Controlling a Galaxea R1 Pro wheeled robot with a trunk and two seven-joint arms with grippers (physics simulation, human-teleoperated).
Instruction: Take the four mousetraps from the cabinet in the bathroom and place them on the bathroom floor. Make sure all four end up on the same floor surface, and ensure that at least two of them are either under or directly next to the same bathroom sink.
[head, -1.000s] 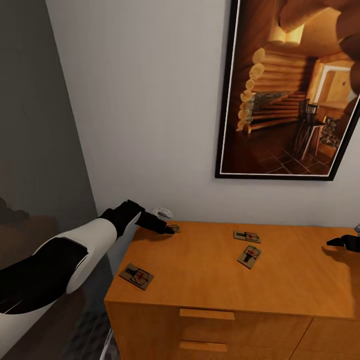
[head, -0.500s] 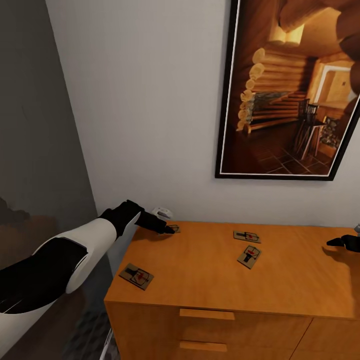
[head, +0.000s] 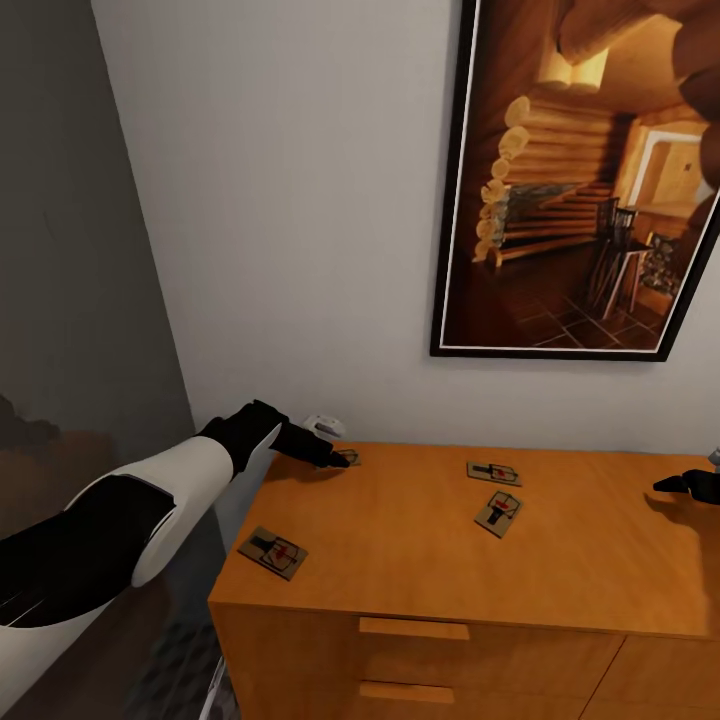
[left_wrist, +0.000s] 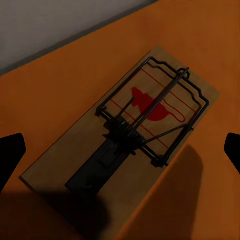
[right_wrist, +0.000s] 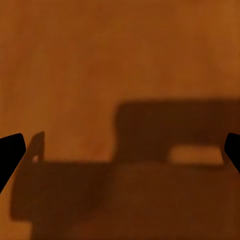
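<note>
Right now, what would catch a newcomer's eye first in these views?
A big framed log-cabin picture hangs on the wall above the orange cabinet. Four mousetraps lie on the cabinet's top; the open left gripper hovers over the rear-left one, two near the middle, one at the front-left.

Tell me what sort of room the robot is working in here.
Probably a furnished room at home; nothing in view proves a bathroom. An orange-brown wooden cabinet with drawers stands against a white wall, a framed picture of a log-cabin interior hangs above, and mousetraps lie on top.
</note>
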